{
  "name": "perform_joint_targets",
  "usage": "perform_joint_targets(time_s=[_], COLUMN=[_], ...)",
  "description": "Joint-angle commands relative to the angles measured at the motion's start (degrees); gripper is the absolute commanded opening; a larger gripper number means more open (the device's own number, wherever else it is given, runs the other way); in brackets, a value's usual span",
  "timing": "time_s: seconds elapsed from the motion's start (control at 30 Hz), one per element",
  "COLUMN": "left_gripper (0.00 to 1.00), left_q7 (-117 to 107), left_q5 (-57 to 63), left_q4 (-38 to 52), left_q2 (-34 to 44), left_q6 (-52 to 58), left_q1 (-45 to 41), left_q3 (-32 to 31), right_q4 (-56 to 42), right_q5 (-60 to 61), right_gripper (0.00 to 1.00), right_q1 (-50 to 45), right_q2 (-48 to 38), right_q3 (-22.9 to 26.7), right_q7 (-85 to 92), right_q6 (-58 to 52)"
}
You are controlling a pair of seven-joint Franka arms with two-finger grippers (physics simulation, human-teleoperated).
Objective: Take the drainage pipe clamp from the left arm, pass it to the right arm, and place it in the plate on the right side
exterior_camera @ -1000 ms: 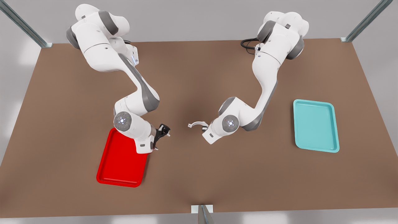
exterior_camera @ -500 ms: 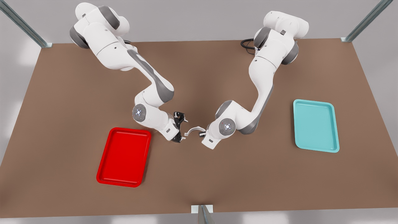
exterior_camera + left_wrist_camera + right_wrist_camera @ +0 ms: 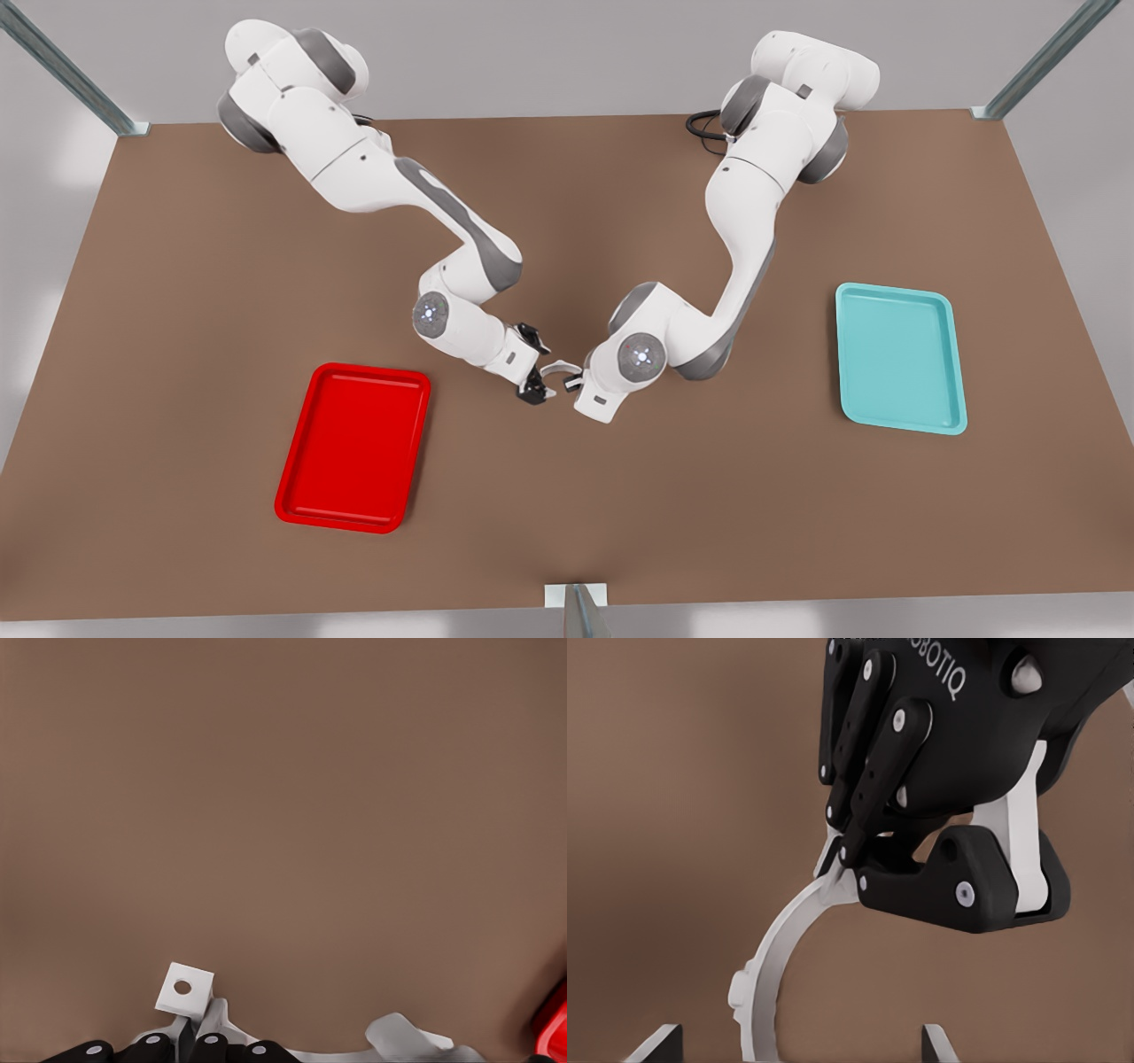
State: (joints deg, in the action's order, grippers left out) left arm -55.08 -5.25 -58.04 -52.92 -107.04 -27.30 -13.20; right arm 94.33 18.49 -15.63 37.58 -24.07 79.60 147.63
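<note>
The white drainage pipe clamp (image 3: 558,366) hangs above the table's middle, held at one end by my left gripper (image 3: 571,383), which is shut on it. That gripper is on the arm at the front view's right. In the left wrist view the clamp's holed tab (image 3: 184,989) sticks out past the left gripper (image 3: 190,1047). My right gripper (image 3: 532,365), on the other arm, is open with its fingers on either side of the clamp's free end. In the right wrist view the clamp's arc (image 3: 780,948) runs down between my right gripper's (image 3: 802,1047) spread fingertips. The red plate (image 3: 354,447) lies at the front view's left.
A teal tray (image 3: 899,359) lies at the front view's right. The brown table (image 3: 567,514) is bare between the trays. Metal frame posts stand at the table's corners and at its front edge (image 3: 576,611).
The right arm has swung from over the red plate toward the middle until its open fingers straddle the clamp. The left arm has brought the clamp slightly toward it.
</note>
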Motion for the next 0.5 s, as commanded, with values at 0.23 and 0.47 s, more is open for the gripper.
perform_joint_targets(time_s=[0.23,0.47], left_gripper=[0.21,0.21], left_q7=[-5.7,-5.7], left_q5=[-0.1,-0.2], left_q4=[0.4,0.4], left_q2=[0.2,0.2], left_q6=[0.6,0.6], left_q1=[0.0,0.0], left_q3=[0.5,0.5], right_q4=[0.1,-0.2], right_q5=[-0.1,-0.1], right_gripper=[1.0,0.95], right_q1=[-0.2,-0.6], right_q2=[2.2,3.6], right_q3=[0.5,1.0], right_q7=[12.8,12.8], right_q6=[5.9,7.2])
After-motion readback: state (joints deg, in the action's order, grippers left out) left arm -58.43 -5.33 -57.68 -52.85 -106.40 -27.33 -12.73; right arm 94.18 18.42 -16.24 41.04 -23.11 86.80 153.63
